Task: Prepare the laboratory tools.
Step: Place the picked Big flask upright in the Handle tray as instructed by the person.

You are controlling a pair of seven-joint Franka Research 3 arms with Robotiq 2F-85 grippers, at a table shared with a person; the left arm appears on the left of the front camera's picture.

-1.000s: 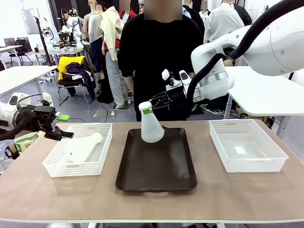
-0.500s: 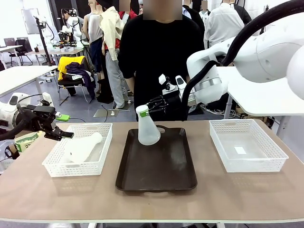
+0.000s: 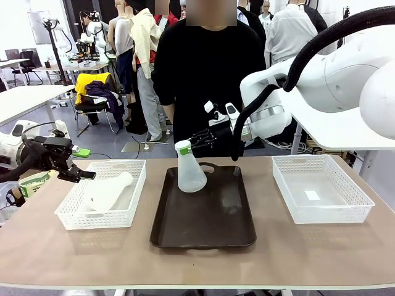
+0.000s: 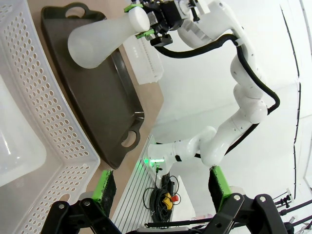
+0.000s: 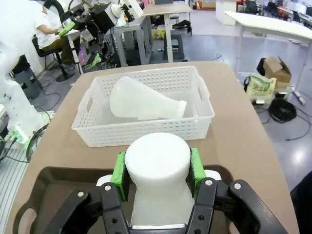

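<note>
One frosted white flask (image 3: 190,174) stands upright over the far end of the dark brown tray (image 3: 203,216). My right gripper (image 3: 186,147) is shut on its neck from the right. Whether its base touches the tray I cannot tell. In the right wrist view the green pads (image 5: 118,170) clamp the flask's neck (image 5: 157,168). A second flask (image 3: 106,191) lies on its side in the left white basket (image 3: 123,219), also seen as the lying flask (image 5: 141,103). My left gripper (image 3: 78,174) hovers open at that basket's left rim. In the left wrist view the open left gripper (image 4: 161,195) looks at the held flask (image 4: 97,36).
An empty white mesh basket (image 3: 355,206) stands at the table's right. A person in black (image 3: 207,80) stands at the far edge behind the tray. Bare tabletop (image 3: 197,265) runs along the near edge. Other people and tables are farther back.
My right gripper has carried the flask leftward and lower over the tray's far end, keeping it about as upright as before. The left arm and the basket flask have not moved.
</note>
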